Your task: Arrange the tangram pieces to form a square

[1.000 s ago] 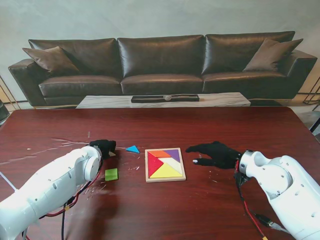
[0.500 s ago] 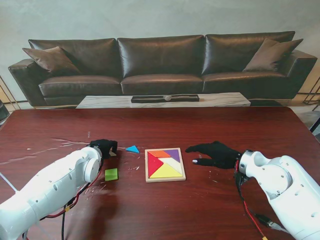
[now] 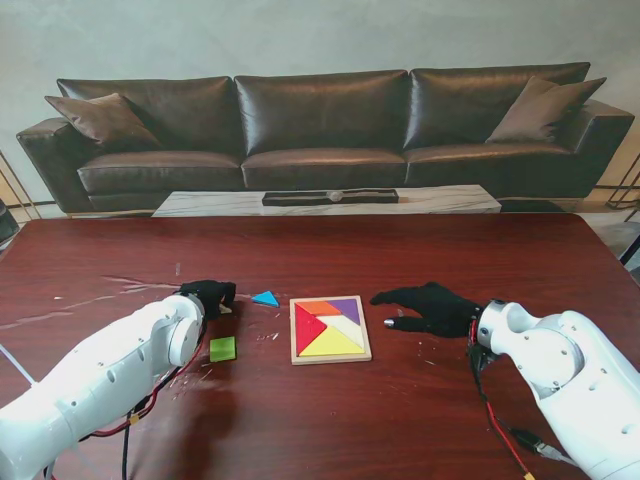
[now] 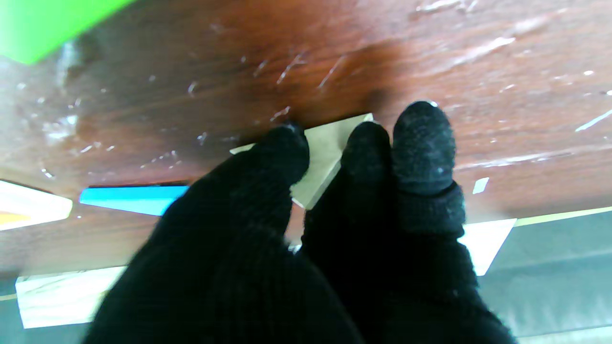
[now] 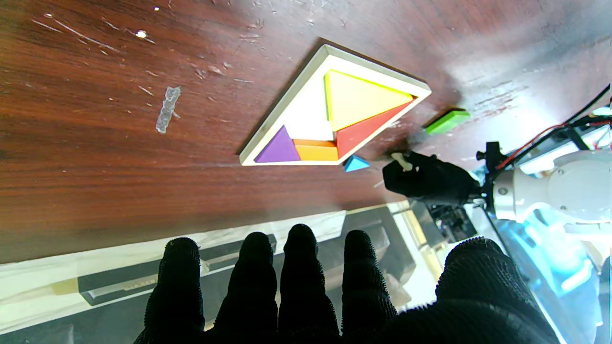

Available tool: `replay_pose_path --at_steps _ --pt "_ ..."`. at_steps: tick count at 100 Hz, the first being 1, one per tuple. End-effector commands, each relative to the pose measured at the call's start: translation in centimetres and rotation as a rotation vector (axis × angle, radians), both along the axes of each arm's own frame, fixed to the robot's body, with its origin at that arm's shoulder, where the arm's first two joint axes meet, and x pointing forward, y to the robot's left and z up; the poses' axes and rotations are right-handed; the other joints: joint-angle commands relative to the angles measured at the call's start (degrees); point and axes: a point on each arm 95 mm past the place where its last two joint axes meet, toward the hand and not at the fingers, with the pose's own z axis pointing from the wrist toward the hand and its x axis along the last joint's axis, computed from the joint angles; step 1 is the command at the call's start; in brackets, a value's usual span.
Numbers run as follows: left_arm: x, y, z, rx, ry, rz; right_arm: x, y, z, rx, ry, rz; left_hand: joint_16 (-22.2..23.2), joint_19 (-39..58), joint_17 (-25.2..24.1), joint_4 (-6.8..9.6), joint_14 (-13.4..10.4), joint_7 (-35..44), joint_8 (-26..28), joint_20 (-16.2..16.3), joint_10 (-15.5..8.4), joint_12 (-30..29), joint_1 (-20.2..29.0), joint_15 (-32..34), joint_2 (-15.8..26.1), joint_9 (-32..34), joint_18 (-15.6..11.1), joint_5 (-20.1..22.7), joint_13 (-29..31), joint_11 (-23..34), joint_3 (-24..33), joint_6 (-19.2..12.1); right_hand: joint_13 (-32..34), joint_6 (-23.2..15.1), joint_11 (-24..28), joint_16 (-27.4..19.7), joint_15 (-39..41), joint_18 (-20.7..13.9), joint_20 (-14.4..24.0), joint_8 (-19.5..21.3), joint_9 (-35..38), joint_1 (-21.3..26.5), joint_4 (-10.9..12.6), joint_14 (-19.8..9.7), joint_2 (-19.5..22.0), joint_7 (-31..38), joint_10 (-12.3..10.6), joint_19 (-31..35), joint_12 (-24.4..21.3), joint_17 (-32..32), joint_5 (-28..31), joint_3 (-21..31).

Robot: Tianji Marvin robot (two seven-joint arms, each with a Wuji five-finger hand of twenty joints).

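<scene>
The left hand (image 3: 210,295) has its thumb (image 4: 282,153) and two fingers (image 4: 423,143) pinched on a pale wooden piece (image 4: 330,153), which seems to be just at or barely off the table (image 3: 320,410); whether it has lifted clear I cannot tell. So the step in hand looks like shifting this piece a short way, not carrying it to the tray (image 3: 296,352).

The tray lies in the middle of the table, to the right of that hand. It already holds a red triangle (image 3: 308,327), a yellow triangle (image 3: 333,344), an orange piece (image 3: 319,308) and a purple triangle (image 3: 346,310), with a pale gap (image 3: 347,328) left between them on its right side. A blue triangle (image 3: 265,298) lies loose between the left hand and the tray, near the tray's far left corner. A green square (image 3: 222,348) sits apart, nearer to me, just beside the left forearm.

Putting this piece in the tray later would call for a firm pinch, a lift clear of the tray's raised rim, and a turn of the piece to match the gap before lowering it. The blue triangle lies right on the straight path, so the carry should pass over it, not sweep through it.

The right hand (image 3: 430,308) hovers with fingers spread and nothing in it, just right of the tray; it crowds that side somewhat. Room is open on the table nearer to me and beyond the tray.
</scene>
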Motion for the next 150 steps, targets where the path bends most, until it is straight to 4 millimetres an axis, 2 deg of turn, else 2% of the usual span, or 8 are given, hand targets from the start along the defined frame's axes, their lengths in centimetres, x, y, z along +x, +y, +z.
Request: replay_pose_path --at_steps 1,3,16,32,66,86,111,150 --pt "-3.4 1.5 -5.6 0.037 0.139 0.024 -0.1 0.2 -0.1 -0.003 0.002 0.006 0.8 2.5 1.5 -1.25 -5.7 10.8 8.8 1.7 -10.5 0.7 3.7 2.7 -3.7 4.4 -1.2 5.9 0.0 15.6 -7.1 -2.2 0.2 -1.4 0.3 0.3 -0.1 -0.1 -0.7 -0.1 0.0 -0.5 1.3 -0.7 0.9 -0.3 -0.2 0.3 0.3 -0.5 -1.6 0.1" --pt "-3.4 1.5 -5.6 0.036 0.138 0.024 -0.1 0.2 -0.1 -0.004 0.002 0.006 0.4 2.9 1.7 -1.26 -6.0 10.7 10.0 2.0 -10.7 -0.1 3.7 3.5 -3.7 4.0 -1.3 6.0 0.0 17.0 -7.2 -2.2 0.2 -1.4 0.3 0.3 -0.1 -0.1 -0.7 -0.1 0.0 -0.5 1.3 -0.7 0.9 -0.3 -0.2 0.3 0.3 -0.5 -1.6 0.1" --pt "-3.4 1.5 -5.6 0.032 0.127 0.021 -0.1 0.3 -0.1 -0.004 0.004 0.006 0.0 2.8 1.8 -1.32 -6.2 10.3 10.1 2.0 -10.9 -0.6 3.5 3.4 -3.5 3.9 -1.4 5.7 -0.1 17.4 -7.4 -2.5 0.2 -1.4 0.3 0.3 -0.1 -0.1 -0.7 -0.1 0.0 -0.5 1.3 -0.7 0.9 -0.4 -0.3 0.3 0.3 -0.5 -1.6 0.1" --pt "-3.4 1.5 -5.3 0.025 0.114 0.018 -0.1 0.3 -0.2 -0.002 0.004 0.005 -1.8 1.2 2.9 -1.94 -5.9 10.2 6.2 0.2 -11.2 -0.7 3.6 1.7 -3.8 4.8 -1.1 6.2 0.7 15.2 -8.7 -3.3 0.2 -1.3 0.3 0.3 -0.1 -0.2 -0.7 -0.1 0.0 -0.5 1.3 -0.7 0.9 -0.4 -0.3 0.3 0.3 -0.5 -1.6 0.1" --pt "-2.8 0.5 -2.4 0.011 0.02 -0.027 -0.1 0.4 -0.3 0.003 0.008 0.006 -2.1 1.2 3.3 -2.14 -5.5 10.2 4.8 0.0 -10.8 -0.2 4.1 1.2 -3.7 5.6 -0.8 6.4 1.1 13.8 -9.4 -2.8 0.2 -1.3 0.3 0.3 -0.1 -0.2 -0.8 -0.1 0.0 -0.5 1.3 -0.6 0.9 -0.4 -0.3 0.2 0.3 -0.5 -1.6 0.1" --pt "-2.3 -0.9 -0.1 0.007 -0.03 -0.08 -0.1 0.3 -0.3 0.003 0.006 0.002 -2.1 1.2 3.4 -2.07 -5.3 10.2 4.4 0.0 -10.6 0.1 4.4 1.1 -3.8 5.9 -0.7 6.5 1.2 13.3 -9.6 -2.7 0.2 -1.3 0.3 0.3 -0.1 -0.2 -0.7 0.0 0.0 -0.5 1.3 -0.6 1.0 -0.4 -0.2 0.3 0.3 -0.5 -1.6 0.1" --pt "-1.6 -3.4 2.8 -0.03 -0.075 -0.17 -0.2 0.2 -0.4 0.005 0.001 -0.002 -2.1 1.1 3.4 -1.92 -5.3 10.2 4.0 0.0 -10.5 0.6 4.6 0.9 -3.6 6.0 -0.6 6.5 1.4 12.8 -10.0 -2.7 0.3 -1.2 0.3 0.3 -0.1 -0.2 -0.7 0.0 0.0 -0.5 1.3 -0.7 1.0 -0.4 -0.2 0.3 0.3 -0.5 -1.6 0.1" --pt "-1.1 -6.6 5.3 -0.106 -0.106 -0.265 -0.4 -0.3 -0.4 0.004 -0.004 -0.013 -1.9 0.9 3.4 -1.66 -5.3 10.4 3.8 0.0 -10.5 1.4 5.3 0.6 -3.3 6.3 -0.7 6.6 1.3 12.1 -10.6 -2.9 0.4 -1.2 0.3 0.3 0.0 -0.2 -0.7 0.0 0.0 -0.5 1.3 -0.7 1.0 -0.4 -0.2 0.3 0.3 -0.5 -1.6 0.1"
